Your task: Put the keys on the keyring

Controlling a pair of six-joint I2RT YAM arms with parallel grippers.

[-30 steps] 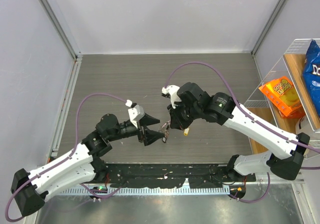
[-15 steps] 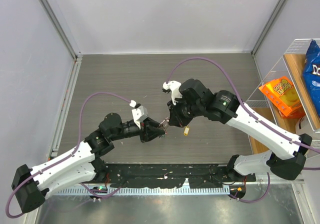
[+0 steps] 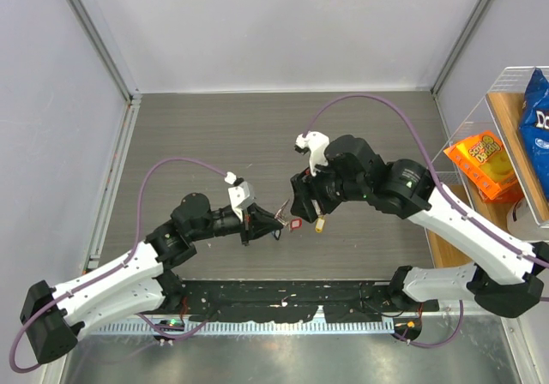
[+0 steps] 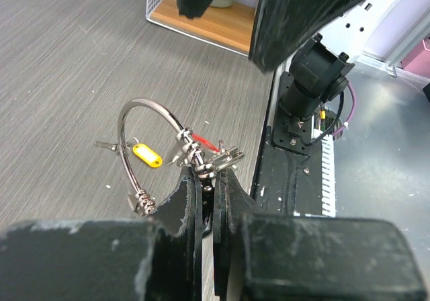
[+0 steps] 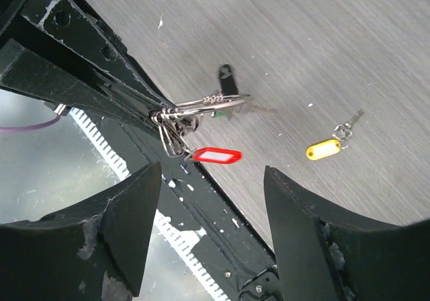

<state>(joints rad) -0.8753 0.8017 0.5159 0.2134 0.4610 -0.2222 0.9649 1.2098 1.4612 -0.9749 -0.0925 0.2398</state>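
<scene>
My left gripper [image 4: 207, 180] is pinched tight on the keyring [image 4: 143, 102], with the red-tagged key [image 5: 215, 155] dangling from it. The right gripper [image 5: 209, 180] gapes wide, holding nothing. Beyond, the yellow-tagged key [image 5: 322, 149] lies on the table [image 5: 336, 46].

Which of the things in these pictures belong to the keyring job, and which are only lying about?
Belong to the job:
- keyring, pinched in the shut left gripper
- red-tagged key, hanging at the ring
- yellow-tagged key, loose on the table
- right gripper, open

Only lying about:
- orange snack bag
- blue snack bag
- wire rack at the right edge
</scene>
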